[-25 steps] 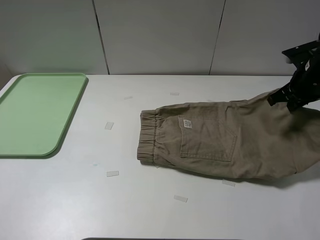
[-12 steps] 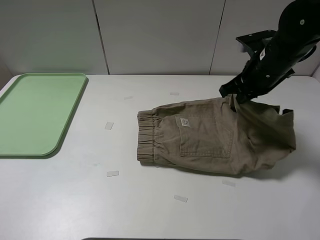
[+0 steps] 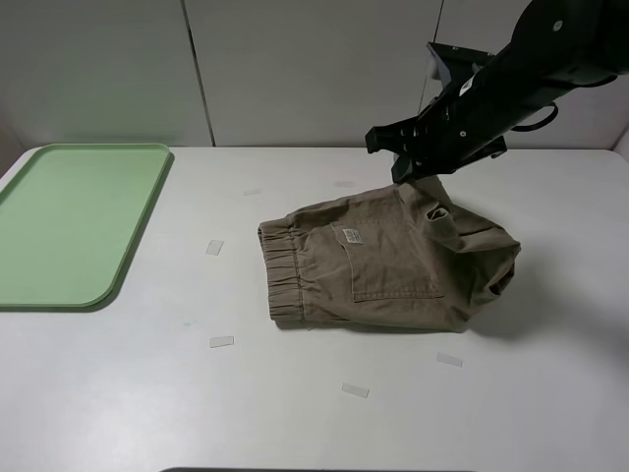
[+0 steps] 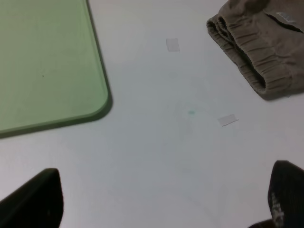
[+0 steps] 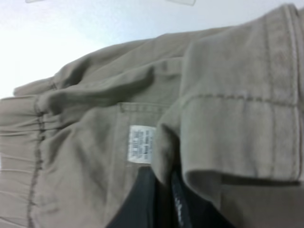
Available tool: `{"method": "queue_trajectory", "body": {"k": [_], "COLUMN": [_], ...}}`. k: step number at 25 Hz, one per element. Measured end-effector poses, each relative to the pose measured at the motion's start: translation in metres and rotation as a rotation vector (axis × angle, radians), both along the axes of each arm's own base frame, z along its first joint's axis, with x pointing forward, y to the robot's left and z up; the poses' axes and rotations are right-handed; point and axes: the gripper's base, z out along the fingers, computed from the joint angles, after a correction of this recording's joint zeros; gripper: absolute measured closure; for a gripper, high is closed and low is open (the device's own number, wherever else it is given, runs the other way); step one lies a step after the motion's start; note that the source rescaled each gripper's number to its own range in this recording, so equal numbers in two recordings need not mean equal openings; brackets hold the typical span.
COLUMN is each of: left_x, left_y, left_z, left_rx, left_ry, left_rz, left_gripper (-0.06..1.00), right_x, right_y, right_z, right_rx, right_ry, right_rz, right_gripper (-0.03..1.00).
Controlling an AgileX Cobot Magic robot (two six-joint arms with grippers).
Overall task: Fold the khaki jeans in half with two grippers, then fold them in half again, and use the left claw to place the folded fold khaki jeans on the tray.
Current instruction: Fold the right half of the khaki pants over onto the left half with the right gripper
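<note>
The khaki jeans (image 3: 383,265) lie on the white table, waistband to the left, white label up. My right gripper (image 3: 408,175) is shut on a leg hem and holds it lifted above the upper middle of the jeans, so the legs bunch in a fold at the right. In the right wrist view the hem (image 5: 237,118) drapes over the dark fingers (image 5: 142,204), above the label (image 5: 141,144). The mint-green tray (image 3: 69,221) lies at the far left. My left gripper (image 4: 166,204) is open over bare table between the tray (image 4: 42,61) and the waistband (image 4: 256,57).
Small pieces of clear tape lie on the table around the jeans (image 3: 221,341), (image 3: 214,247), (image 3: 355,390), (image 3: 449,360). A grey panelled wall (image 3: 295,69) stands behind the table. The left arm does not show in the exterior view.
My right gripper has swung left with the leg hem, from the far right edge to above the jeans' middle. The legs have folded over and the waistband has shifted slightly left.
</note>
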Motion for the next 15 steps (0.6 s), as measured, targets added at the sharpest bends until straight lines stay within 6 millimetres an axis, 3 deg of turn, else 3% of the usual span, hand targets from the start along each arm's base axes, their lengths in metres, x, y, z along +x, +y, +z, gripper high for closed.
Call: {"method": "queue_trajectory", "body": {"k": [15], "left_x": [0.0], "left_y": [0.001], "left_z": [0.0], "left_rx": [0.017], "left_ry": [-0.004], "left_rz": [0.006], "left_gripper": [0.06], "right_x": [-0.016], "right_y": [0.056], "right_z": [-0.016], "right_rx": [0.138], "right_ry": [0.039], "right_rz": [0.026], "right_gripper": [0.93]}}
